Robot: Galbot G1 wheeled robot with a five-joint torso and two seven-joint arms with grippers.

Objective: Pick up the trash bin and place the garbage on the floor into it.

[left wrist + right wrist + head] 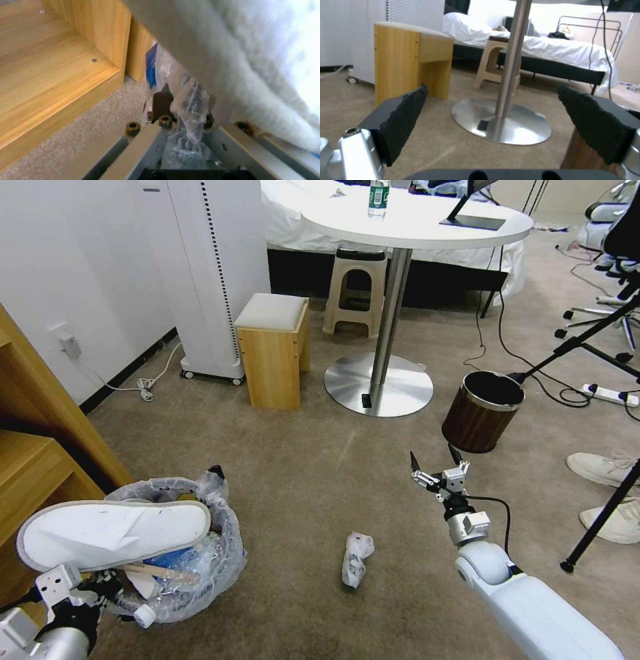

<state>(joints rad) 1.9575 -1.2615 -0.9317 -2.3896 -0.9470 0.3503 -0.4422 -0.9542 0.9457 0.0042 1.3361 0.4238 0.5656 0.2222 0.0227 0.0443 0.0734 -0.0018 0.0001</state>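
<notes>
My left hand (pixel 181 117) is clamped, I think, on the bag rim of the trash bin (pixel 177 553). The white wad (pixel 357 559) lies on the floor (pixel 300 473), long axis running away from me, nearer my right hand (pixel 437 468), whose fingers are spread.

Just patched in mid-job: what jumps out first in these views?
A big white slipper lies across the top of the bag-lined trash bin, at the robot's near left beside the wooden shelving; the left pincer is clamped on the bin's plastic liner. On the beige floor in the middle, one crumpled white wad lies loose. The right pincer hangs open beyond it, empty, near the brown wood-look bin.
</notes>
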